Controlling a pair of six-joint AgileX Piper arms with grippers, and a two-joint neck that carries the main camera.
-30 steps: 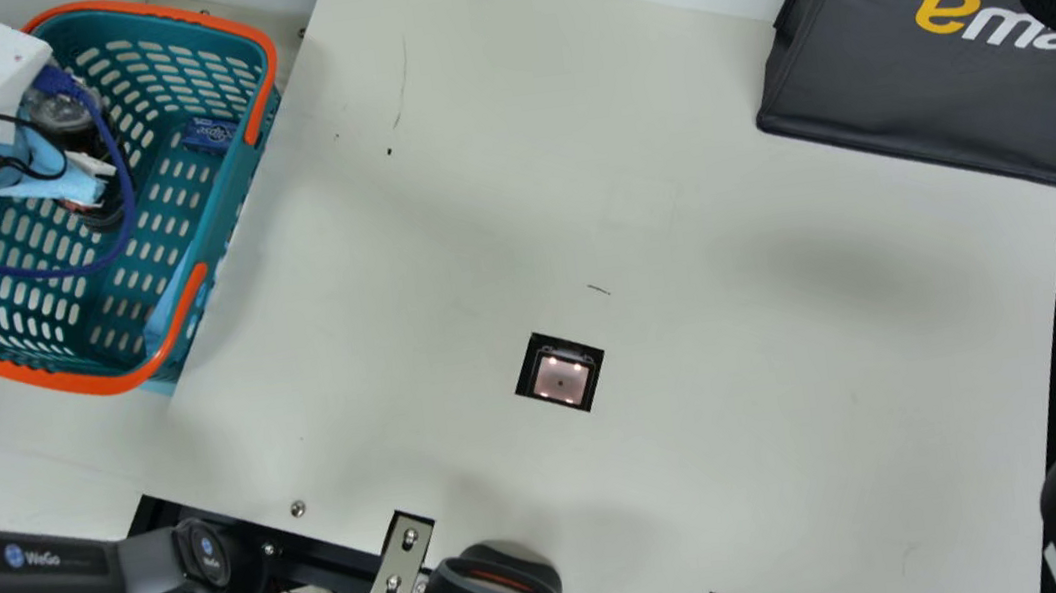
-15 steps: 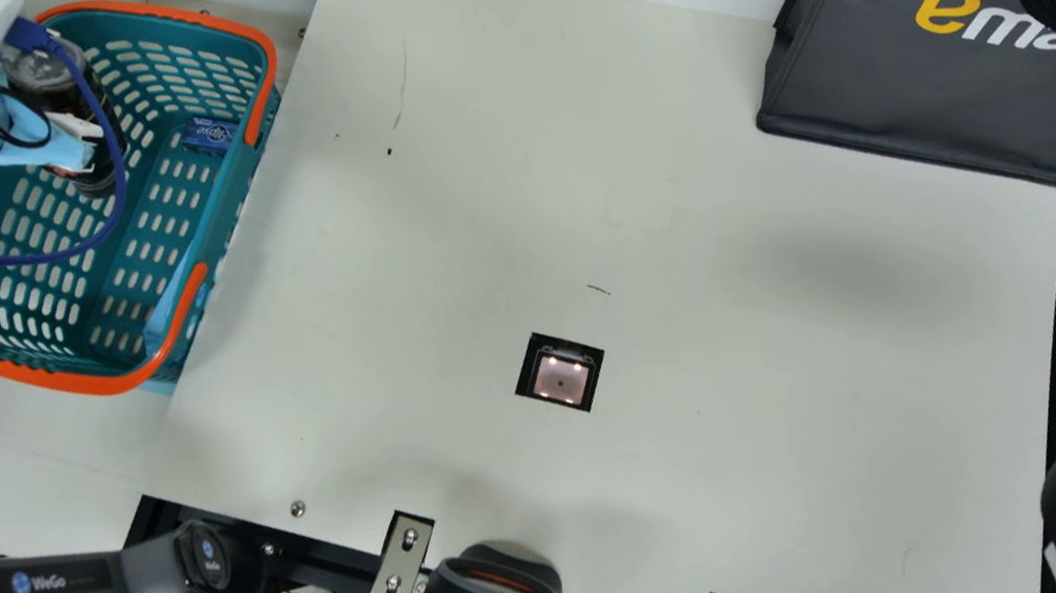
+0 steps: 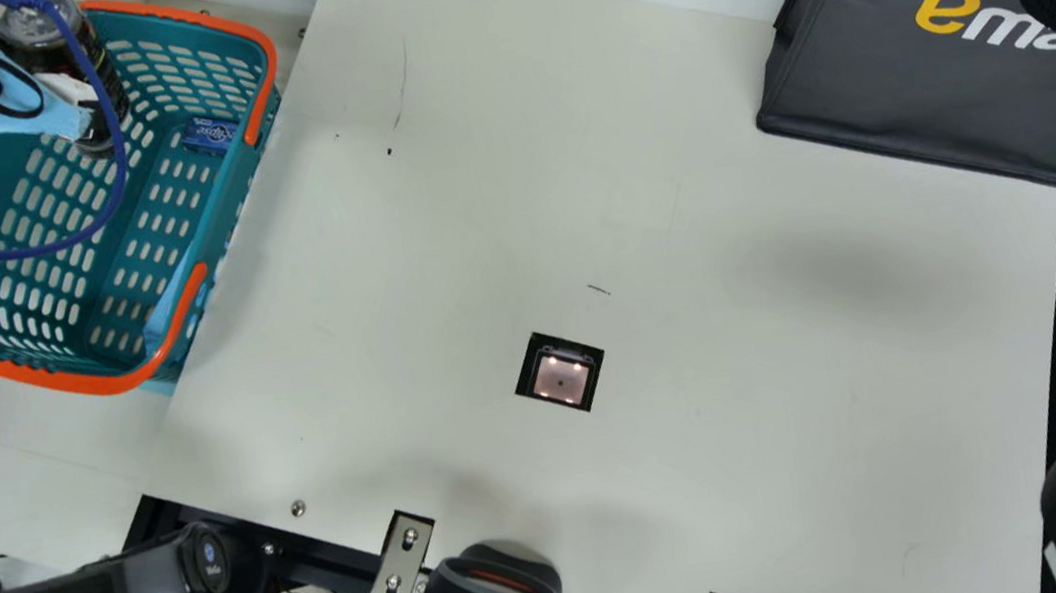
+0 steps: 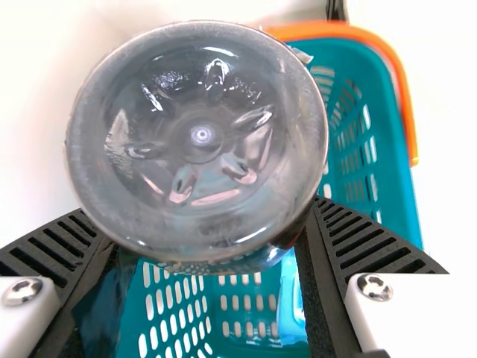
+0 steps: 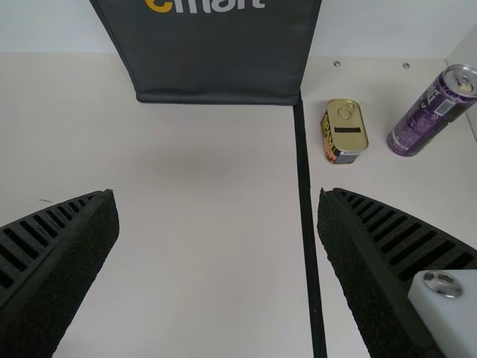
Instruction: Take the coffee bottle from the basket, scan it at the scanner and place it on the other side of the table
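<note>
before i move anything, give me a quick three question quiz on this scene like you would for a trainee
1. True or false: the left claw grips the coffee bottle from two sides.

2. Which of these lies in the basket?
a) the black carrier bag
b) the small blue pack
c) the lit scanner window

3. Fill in one word, same or opposite: the purple can and the small tin are on the ____ side of the black strip.

Key: 1 true; 2 b; 3 same
</note>
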